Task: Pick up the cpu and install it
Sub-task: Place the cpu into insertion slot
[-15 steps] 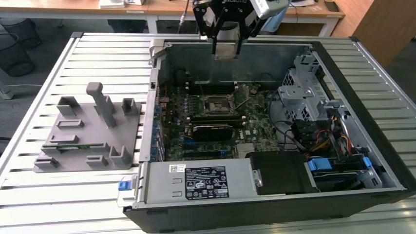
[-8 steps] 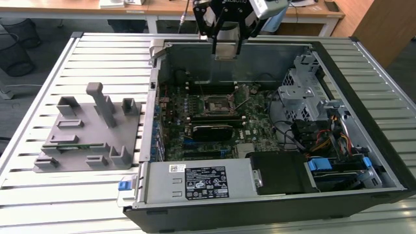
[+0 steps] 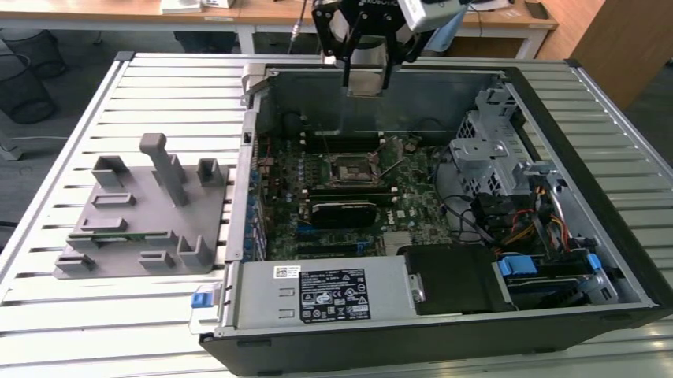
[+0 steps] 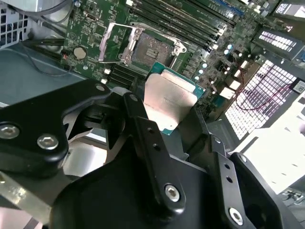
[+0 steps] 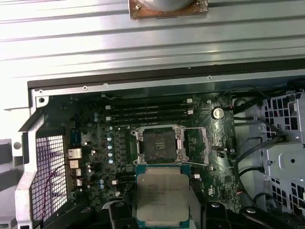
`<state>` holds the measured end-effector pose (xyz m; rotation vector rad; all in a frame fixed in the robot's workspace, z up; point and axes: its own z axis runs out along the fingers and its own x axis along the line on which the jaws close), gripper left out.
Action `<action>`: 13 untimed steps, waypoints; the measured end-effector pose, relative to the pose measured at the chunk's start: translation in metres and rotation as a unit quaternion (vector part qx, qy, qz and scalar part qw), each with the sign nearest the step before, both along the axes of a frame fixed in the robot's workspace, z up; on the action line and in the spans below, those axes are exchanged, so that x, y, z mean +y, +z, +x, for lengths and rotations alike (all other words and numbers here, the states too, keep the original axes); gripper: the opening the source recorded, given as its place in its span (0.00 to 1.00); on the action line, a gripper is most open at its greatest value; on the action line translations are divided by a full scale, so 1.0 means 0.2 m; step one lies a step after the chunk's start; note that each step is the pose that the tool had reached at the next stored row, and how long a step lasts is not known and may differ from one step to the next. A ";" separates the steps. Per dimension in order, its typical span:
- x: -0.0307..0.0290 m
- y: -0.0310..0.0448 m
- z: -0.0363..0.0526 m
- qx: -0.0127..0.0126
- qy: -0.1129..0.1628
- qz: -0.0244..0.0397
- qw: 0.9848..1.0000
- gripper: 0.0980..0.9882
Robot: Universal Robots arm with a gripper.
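My gripper (image 3: 366,77) hangs high over the motherboard of the open computer case (image 3: 620,260), shut on the cpu (image 3: 365,82). The cpu is a flat square chip with a silvery top and a thin pale-green edge, and it sits between the black fingers (image 4: 135,112) in both wrist views (image 4: 169,100) (image 5: 162,195). The empty dark socket (image 3: 351,167) with its metal frame lies on the green motherboard below. In the first wrist view the socket (image 5: 159,143) shows just beyond the held chip's edge, and in the second wrist view (image 4: 150,50) its frame stands open.
A grey plastic fixture (image 3: 142,213) with upright posts stands on the slatted table at the exterior view's left. Inside the case are memory slots (image 5: 147,112), a drive cage (image 3: 489,142), loose cables (image 3: 526,228) and a power supply (image 3: 326,295) along the near wall.
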<state>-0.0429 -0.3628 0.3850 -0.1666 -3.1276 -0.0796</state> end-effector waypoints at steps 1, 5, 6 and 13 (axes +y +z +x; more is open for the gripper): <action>0.000 0.000 0.000 0.000 -0.004 0.000 1.000 0.49; 0.000 -0.001 0.000 0.000 -0.021 0.000 1.000 0.49; 0.000 -0.002 0.000 0.000 -0.025 0.000 1.000 0.49; 0.000 -0.003 0.000 0.000 -0.051 0.000 0.999 0.49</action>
